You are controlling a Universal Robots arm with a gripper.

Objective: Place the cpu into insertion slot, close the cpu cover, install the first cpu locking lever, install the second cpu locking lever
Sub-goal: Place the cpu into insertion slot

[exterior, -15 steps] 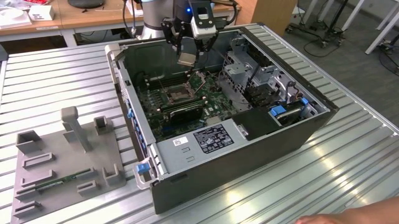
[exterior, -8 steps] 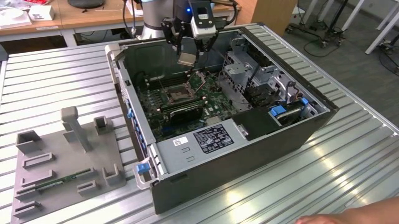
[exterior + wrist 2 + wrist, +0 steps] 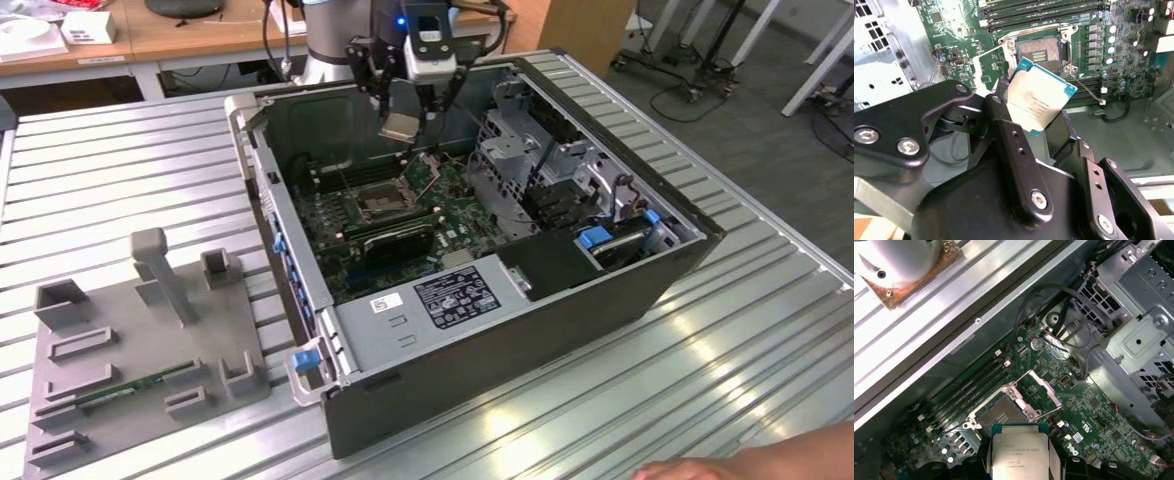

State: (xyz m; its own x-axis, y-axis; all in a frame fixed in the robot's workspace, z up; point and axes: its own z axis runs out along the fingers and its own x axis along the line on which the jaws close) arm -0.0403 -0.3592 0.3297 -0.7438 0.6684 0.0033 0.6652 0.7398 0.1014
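The black two-fingered gripper [image 3: 404, 118] hangs inside the open dark computer case [image 3: 641, 290]. Its fingers [image 3: 1004, 125] are drawn in just enough to pinch the cpu [image 3: 1040, 95], a small flat square chip with a silvery-grey metal top and a teal edge, clamped by two opposite sides and held tilted, clear of the board; in the first wrist view the cpu [image 3: 1020, 455] sits right between the fingertips, metal face to the camera. Below and just beyond the fingers lies the insertion slot [image 3: 1003, 416], a square socket with a dark metal rim on the green circuit board [image 3: 1089, 415], uncovered; the cpu cover [image 3: 1043, 389], a thin silvery hinged frame with a square cut-out, stands swung up at the socket's edge. Long black memory slots [image 3: 969, 390] run along one side of the socket; off to the fingers' other side rises a grey perforated metal drive cage [image 3: 1139, 340], dark cables [image 3: 1054, 286] looping before it. Well away from the fingers, a grey plastic fixture tray [image 3: 120, 340] rests on the ribbed metal table [image 3: 747, 330]; a person's hand [image 3: 707, 468] lies at its edge.
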